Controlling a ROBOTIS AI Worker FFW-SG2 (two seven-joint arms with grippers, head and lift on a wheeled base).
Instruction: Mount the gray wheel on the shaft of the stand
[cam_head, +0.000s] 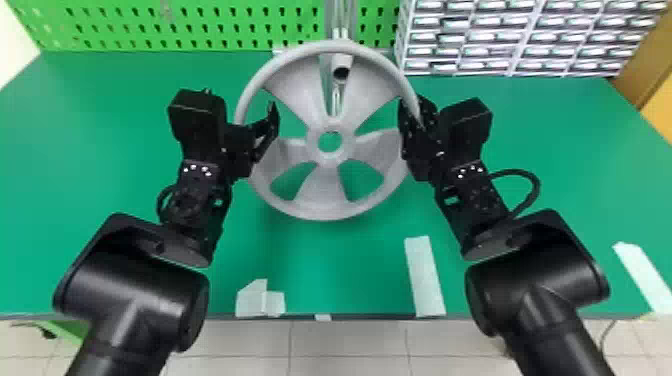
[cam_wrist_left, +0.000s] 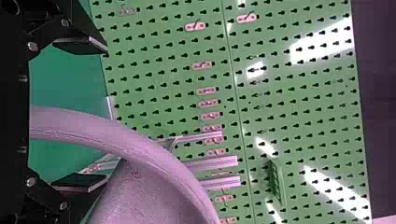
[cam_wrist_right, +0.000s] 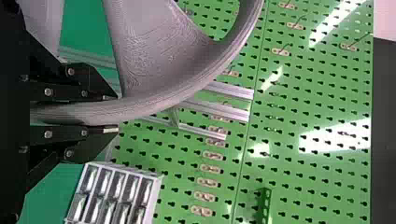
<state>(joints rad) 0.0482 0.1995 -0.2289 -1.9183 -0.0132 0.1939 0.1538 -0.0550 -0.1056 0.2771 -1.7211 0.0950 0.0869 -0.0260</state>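
The gray wheel (cam_head: 325, 185) is held up over the bench, its hub hole facing the head camera. Behind its upper part stands the metal stand with a light gray shaft (cam_head: 342, 67), seen between two spokes above the hub. At the wheel's left rim is my left gripper (cam_head: 257, 127); in the left wrist view my left gripper (cam_wrist_left: 86, 114) is open, its fingers wide apart on either side of the rim. My right gripper (cam_head: 412, 120) holds the right rim; in the right wrist view my right gripper (cam_wrist_right: 112, 114) is shut on it.
A green pegboard (cam_head: 200, 22) stands at the back, with a rack of small drawers (cam_head: 520, 37) at the back right. White tape pieces (cam_head: 424, 275) lie near the front edge of the green table (cam_head: 100, 120).
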